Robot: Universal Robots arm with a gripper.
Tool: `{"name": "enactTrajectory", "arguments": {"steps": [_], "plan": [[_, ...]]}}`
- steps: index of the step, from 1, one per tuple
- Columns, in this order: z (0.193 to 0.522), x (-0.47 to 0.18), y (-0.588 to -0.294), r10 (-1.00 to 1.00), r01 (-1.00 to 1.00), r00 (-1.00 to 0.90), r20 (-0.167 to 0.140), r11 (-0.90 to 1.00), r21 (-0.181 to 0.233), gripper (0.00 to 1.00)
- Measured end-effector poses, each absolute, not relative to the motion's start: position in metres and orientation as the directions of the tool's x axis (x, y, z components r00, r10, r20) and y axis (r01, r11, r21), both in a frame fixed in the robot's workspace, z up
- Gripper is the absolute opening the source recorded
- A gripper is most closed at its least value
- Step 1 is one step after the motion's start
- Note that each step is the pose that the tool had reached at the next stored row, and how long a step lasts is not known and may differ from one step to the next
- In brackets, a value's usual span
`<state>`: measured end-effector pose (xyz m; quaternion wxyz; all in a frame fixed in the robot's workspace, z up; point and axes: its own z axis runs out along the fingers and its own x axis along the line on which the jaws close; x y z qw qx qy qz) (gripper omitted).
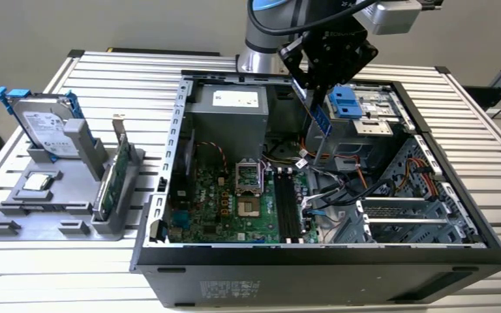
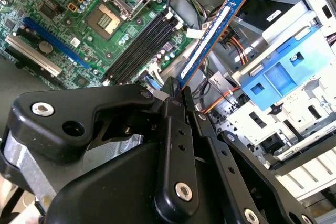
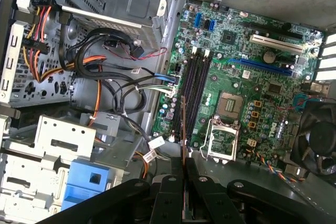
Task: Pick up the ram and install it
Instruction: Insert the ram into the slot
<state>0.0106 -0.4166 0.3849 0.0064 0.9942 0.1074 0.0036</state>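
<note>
My gripper (image 1: 318, 96) hangs over the back of the open computer case (image 1: 320, 261), shut on the ram (image 1: 319, 122). The ram is a long narrow stick that points down from the fingers, above the cables beside the motherboard (image 1: 233, 202). In the second wrist view the ram (image 2: 210, 38) sticks out from the gripper (image 2: 177, 88), showing its pale label side. Seen edge-on in the first wrist view, the ram (image 3: 183, 124) leaves the gripper (image 3: 184, 162) near the black memory slots (image 3: 195, 93). The memory slots (image 1: 287, 208) hold nothing.
A grey holder (image 1: 50, 222) at the exterior view's left carries a silver hard drive (image 1: 46, 127) with blue rails and a green card (image 1: 111, 173). Inside the case are a blue drive bracket (image 1: 348, 103), bundled cables (image 1: 338, 189) and the power supply (image 1: 233, 107).
</note>
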Motion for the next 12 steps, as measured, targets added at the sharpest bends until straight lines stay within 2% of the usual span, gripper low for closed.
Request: {"name": "enactTrajectory", "arguments": {"steps": [12], "plan": [[0.3835,0.0106,-0.4166,0.142,0.142,0.990,0.006,-0.990,0.014,0.00]]}}
